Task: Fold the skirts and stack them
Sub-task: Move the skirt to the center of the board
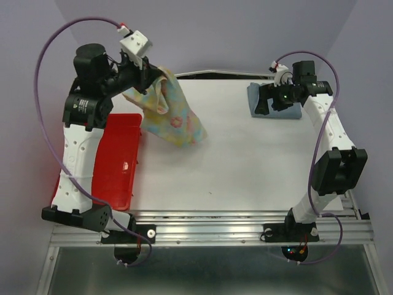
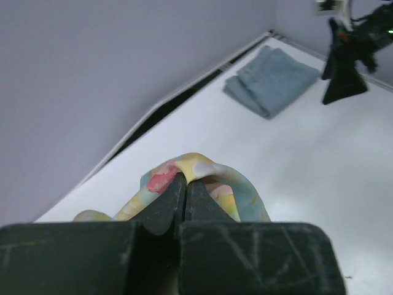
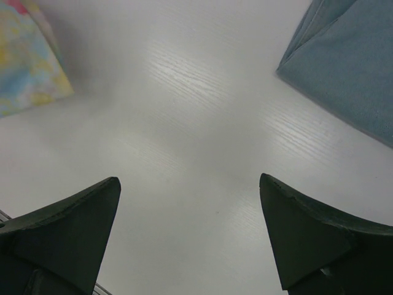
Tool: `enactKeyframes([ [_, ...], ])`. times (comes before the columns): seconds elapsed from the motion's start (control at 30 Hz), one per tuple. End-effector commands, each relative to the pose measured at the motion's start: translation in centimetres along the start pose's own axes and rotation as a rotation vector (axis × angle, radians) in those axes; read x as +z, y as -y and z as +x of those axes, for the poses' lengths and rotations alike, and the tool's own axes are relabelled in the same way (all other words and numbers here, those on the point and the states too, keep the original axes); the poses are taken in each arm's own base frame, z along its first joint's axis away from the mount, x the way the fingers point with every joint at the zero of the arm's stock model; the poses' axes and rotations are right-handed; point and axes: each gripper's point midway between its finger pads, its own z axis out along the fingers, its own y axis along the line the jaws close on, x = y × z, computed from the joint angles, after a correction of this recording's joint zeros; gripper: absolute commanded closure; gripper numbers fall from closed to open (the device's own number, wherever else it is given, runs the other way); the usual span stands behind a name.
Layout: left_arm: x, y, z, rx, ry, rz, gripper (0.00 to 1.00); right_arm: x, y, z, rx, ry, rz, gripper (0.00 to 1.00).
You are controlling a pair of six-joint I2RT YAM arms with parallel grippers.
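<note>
My left hand (image 2: 184,187) clenched a bunched fold of the soft floral skirt (image 1: 175,120), which hung limp over the white counter's (image 1: 245,166) far left. My right hand (image 3: 189,179) gaped wide by the neatly folded denim skirt (image 2: 273,80).

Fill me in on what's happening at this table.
The left gripper is shut on the floral skirt, holding one end up at the far left of the table while the rest hangs down. The denim skirt lies folded at the far right, and the right gripper hovers open by it, holding nothing.
</note>
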Motion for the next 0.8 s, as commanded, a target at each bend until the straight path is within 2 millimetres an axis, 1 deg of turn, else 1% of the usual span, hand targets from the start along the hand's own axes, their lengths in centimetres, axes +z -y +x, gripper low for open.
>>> enactKeyframes([
  [0.0,3.4,5.9,1.5,-0.088,-0.008,0.233,1.0,-1.4,-0.7,-1.5,-0.074,0.051,-0.005,0.0],
  [0.03,4.5,7.8,2.4,-0.096,-0.027,0.289,1.0,-1.7,-0.5,-1.0,-0.09,0.045,-0.003,0.0],
  [0.07,5.3,8.9,3.7,-0.113,-0.055,0.328,1.0,-1.8,-0.9,-0.7,-0.101,0.044,-0.022,0.0],
  [0.1,6.2,10.0,5.9,-0.138,-0.102,0.366,1.0,-1.8,-1.1,-0.3,-0.11,0.037,-0.033,0.0],
  [0.13,7.2,11.8,7.4,-0.142,-0.13,0.426,1.0,-2.0,-1.4,0.6,-0.132,0.027,-0.046,0.0],
  [0.17,7.7,13.0,8.8,-0.144,-0.159,0.462,1.0,-2.0,-1.7,1.1,-0.137,0.021,-0.058,0.0],
  [0.2,8.4,14.2,11.0,-0.139,-0.193,0.505,1.0,-1.9,-2.0,1.6,-0.153,0.016,-0.077,0.0],
  [0.23,9.3,16.0,12.7,-0.149,-0.23,0.553,0.96,-1.8,-2.1,2.6,-0.153,-0.003,-0.089,0.0],
  [0.27,9.8,17.0,14.2,-0.156,-0.259,0.584,0.86,-1.6,-2.2,3.2,-0.157,-0.017,-0.1,0.0],
  [0.3,10.3,17.8,15.9,-0.159,-0.297,0.605,0.82,-1.5,-2.5,3.9,-0.153,-0.038,-0.118,0.0],
  [0.33,11.3,18.3,18.0,-0.183,-0.346,0.618,0.76,-1.3,-2.6,4.7,-0.155,-0.058,-0.132,0.0],
  [0.37,11.8,18.6,19.2,-0.206,-0.374,0.627,0.72,-0.9,-2.7,5.9,-0.138,-0.084,-0.149,0.01],
  [0.4,12.1,18.6,20.4,-0.212,-0.406,0.625,0.61,-0.6,-2.7,6.6,-0.127,-0.098,-0.153,0.02],
  [0.43,12.7,18.5,22.0,-0.219,-0.446,0.615,0.55,-0.4,-2.8,7.1,-0.11,-0.103,-0.156,0.03],
  [0.47,13.0,18.2,22.7,-0.218,-0.463,0.601,0.49,-0.1,-2.8,7.6,-0.104,-0.108,-0.157,0.03],
  [0.5,13.1,17.7,23.3,-0.215,-0.47,0.583,0.37,0.3,-2.9,8.5,-0.089,-0.115,-0.166,0.04],
  [0.57,12.7,16.9,22.5,-0.215,-0.442,0.559,0.31,0.5,-3.2,8.9,-0.074,-0.108,-0.177,0.06],
  [0.6,12.6,15.9,22.5,-0.225,-0.421,0.536,0.27,0.3,-3.7,8.5,-0.08,-0.081,-0.194,0.08],
  [0.63,12.0,15.1,21.0,-0.243,-0.387,0.509,0.26,0.3,-4.1,9.1,-0.061,-0.08,-0.21,0.1],
  [0.67,11.6,14.4,21.2,-0.265,-0.386,0.478,0.23,0.4,-5.2,8.9,-0.079,-0.064,-0.235,0.15],
  [0.7,11.4,12.3,21.1,-0.289,-0.366,0.422,0.19,-0.1,-6.4,8.7,-0.109,-0.044,-0.242,0.18],
  [0.73,10.6,11.4,20.5,-0.303,-0.35,0.4,0.18,0.3,-7.5,9.9,-0.12,-0.064,-0.254,0.19],
  [0.77,10.0,11.0,20.7,-0.321,-0.351,0.398,0.18,0.7,-9.7,10.6,-0.185,-0.085,-0.264,0.2],
])
